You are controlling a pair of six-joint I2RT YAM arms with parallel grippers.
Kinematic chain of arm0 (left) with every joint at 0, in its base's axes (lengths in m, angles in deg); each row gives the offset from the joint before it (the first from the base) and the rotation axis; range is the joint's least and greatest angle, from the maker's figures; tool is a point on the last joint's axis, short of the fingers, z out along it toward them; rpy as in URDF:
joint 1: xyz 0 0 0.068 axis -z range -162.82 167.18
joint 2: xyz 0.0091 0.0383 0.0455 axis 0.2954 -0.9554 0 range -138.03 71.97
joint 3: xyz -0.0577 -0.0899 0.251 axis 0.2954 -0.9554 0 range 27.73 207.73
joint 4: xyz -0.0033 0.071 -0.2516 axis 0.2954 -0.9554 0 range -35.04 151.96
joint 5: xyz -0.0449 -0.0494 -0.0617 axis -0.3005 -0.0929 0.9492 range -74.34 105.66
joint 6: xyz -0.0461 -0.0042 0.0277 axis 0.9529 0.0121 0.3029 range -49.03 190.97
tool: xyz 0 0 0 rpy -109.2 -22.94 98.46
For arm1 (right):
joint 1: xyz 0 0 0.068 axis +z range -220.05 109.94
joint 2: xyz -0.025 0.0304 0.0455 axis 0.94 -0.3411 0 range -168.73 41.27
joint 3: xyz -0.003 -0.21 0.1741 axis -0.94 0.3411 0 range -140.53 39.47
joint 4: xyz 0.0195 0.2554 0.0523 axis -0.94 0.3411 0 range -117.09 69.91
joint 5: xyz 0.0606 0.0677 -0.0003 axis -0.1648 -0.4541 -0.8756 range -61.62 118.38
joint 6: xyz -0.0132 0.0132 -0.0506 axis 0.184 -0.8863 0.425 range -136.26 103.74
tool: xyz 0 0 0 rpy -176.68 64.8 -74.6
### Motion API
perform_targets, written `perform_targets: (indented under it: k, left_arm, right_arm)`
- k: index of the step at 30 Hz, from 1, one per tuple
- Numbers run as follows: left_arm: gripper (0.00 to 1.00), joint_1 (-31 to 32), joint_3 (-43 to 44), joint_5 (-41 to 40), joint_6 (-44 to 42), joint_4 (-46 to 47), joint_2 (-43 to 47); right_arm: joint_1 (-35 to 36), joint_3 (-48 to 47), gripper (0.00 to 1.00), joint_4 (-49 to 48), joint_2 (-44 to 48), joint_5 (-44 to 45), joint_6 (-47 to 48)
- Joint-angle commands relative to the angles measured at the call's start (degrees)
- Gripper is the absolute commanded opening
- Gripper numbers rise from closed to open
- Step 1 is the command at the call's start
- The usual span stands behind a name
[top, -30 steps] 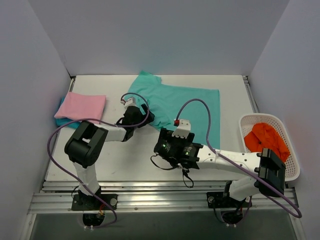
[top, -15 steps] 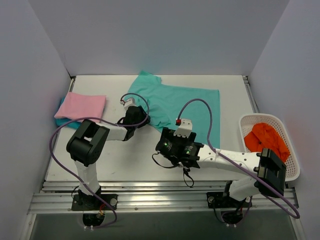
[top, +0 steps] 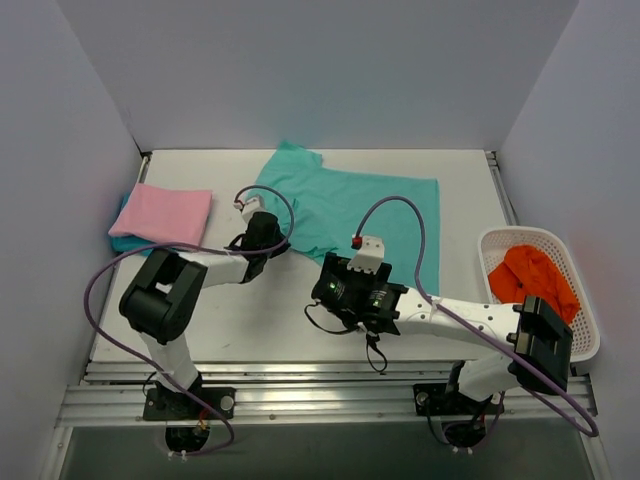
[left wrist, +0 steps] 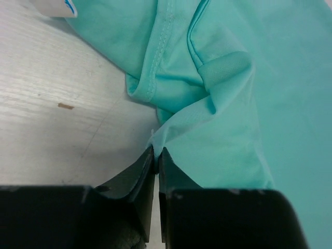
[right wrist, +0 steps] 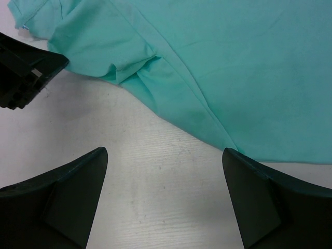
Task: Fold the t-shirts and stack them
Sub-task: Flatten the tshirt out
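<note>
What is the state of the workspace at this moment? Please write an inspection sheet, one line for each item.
Surface: white table, bare in front of the shirts.
Job's things: mint-teal t-shirt spread at the back centre, near sleeve bunched; pink t-shirt folded at the left, lying on a darker turquoise t-shirt.
Clutter: white mesh basket at the right, orange cloth inside.
Grippers: left gripper shut on the mint-teal t-shirt's edge; right gripper open, over bare table beside the hem.
Cables: purple cables loop over both arms.
Surroundings: plain white walls on three sides; metal rail at the near edge.
</note>
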Motion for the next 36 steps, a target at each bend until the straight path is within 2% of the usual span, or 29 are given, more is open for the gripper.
perform_targets:
  k: [1,8,13,20,30,31,32,33,34,35,36]
  left_arm:
    - [0.14,0.4,-0.4,-4.3,-1.3,-4.0,9.3]
    - [0.12,1.1,-0.2,-8.9,-4.0,-17.2,25.2]
    - [0.13,1.9,-2.2,-10.2,-2.8,-27.9,35.9]
    - [0.14,5.7,-10.0,-9.6,5.0,-38.2,47.7]
    - [0.16,12.8,-17.0,-11.6,19.2,-60.1,63.3]
    - [0.22,13.2,-17.7,-12.0,21.7,-61.7,64.2]
    - [0.38,13.5,-18.0,-11.8,22.9,-63.2,64.9]
    - [0.47,13.8,-18.3,-11.5,23.9,-65.5,66.0]
    - [0.62,14.0,-19.3,-10.9,24.5,-66.1,66.5]
    - [0.97,14.2,-19.8,-10.2,25.2,-66.2,66.7]
    - [0.94,14.6,-20.3,-10.2,25.6,-66.5,66.9]
  right_arm:
    - [-0.3,-0.3,0.88,0.6,-0.4,1.5,0.0]
    - [-0.5,-1.3,0.87,0.1,-1.0,1.4,1.0]
    - [-0.5,-1.1,0.87,-0.8,-0.1,0.7,2.0]
    - [0.3,0.8,0.87,-0.5,1.7,-0.7,2.3]
    - [0.8,9.6,0.87,-0.5,9.6,-2.0,-1.1]
    - [0.8,10.6,0.88,-0.5,10.3,-2.1,-1.0]
    - [0.8,11.0,0.88,-0.3,11.4,-2.0,-1.0]
    - [0.7,11.2,0.88,-0.1,11.8,-1.8,-0.9]
    - [0.7,11.5,0.88,0.0,12.2,-1.8,-0.8]
    - [0.4,11.5,0.90,0.6,12.4,-1.4,-0.5]
    - [0.1,11.4,0.90,0.7,12.3,-1.3,0.4]
